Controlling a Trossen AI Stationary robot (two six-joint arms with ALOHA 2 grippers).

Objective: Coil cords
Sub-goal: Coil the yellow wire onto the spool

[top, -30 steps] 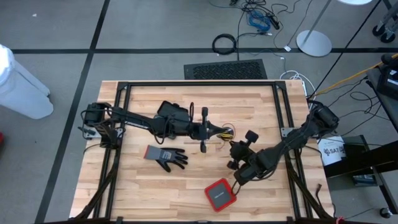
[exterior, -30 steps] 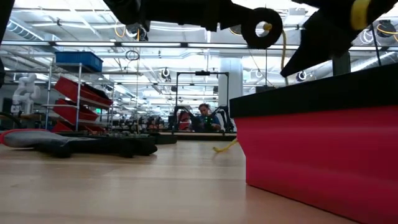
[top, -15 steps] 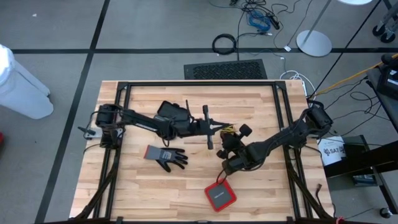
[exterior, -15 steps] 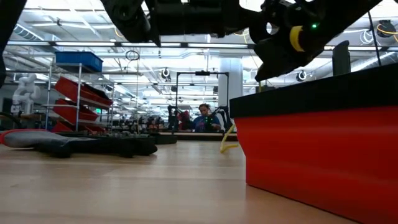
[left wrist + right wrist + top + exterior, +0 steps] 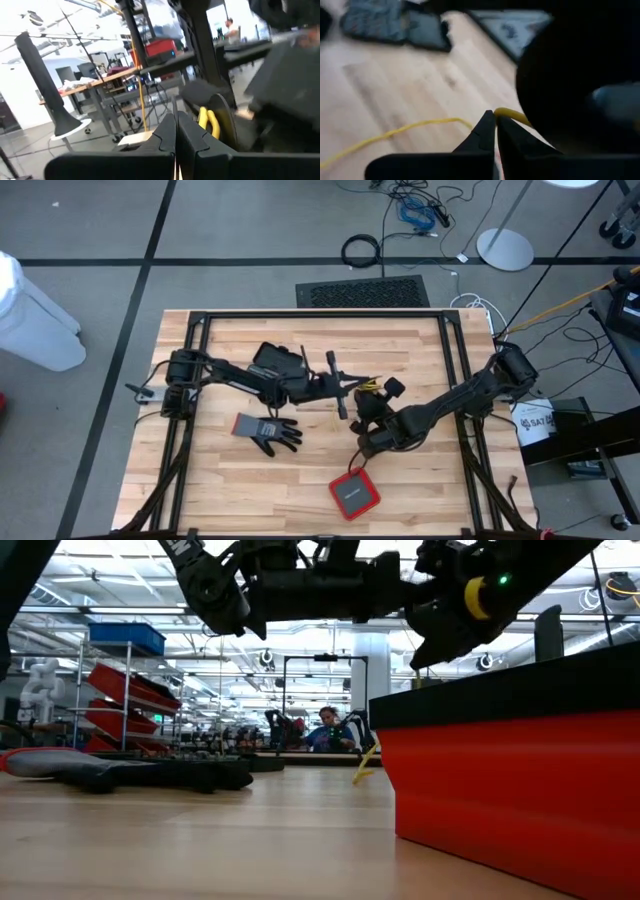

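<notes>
The left arm is seen stretched almost flat across the bench (image 5: pixel 300 470) from its base at the left edge, its wrist reaching to the middle of the top. The left claw (image 5: pixel 350 387) is held well above the wood, and its fingers are pressed together in the left wrist view, with a yellow wire (image 5: pixel 209 122) seen just past their tips; whether that wire is actually pinched there cannot be told.

The right arm is extended from its base at the right edge, angled down and inward, so that its wrist lies close beside the left wrist near the bench's centre. The right claw (image 5: pixel 495 125) is closed, and in the right wrist view the yellow wire is seen running from between its fingertips out across the wood, so it appears to be gripped there. In the high view the right claw is hidden under its own wrist.

The yellow wire is found at the centre of the bench, between the two wrists, partly lifted; in the low view a short stretch of it (image 5: pixel 365 762) hangs down toward the wood. A red wire cannot be made out with certainty.

A grey glove (image 5: pixel 268 430) lies flat in front of the left arm, and a red box (image 5: pixel 354 494) sits near the front edge, below the right wrist.
</notes>
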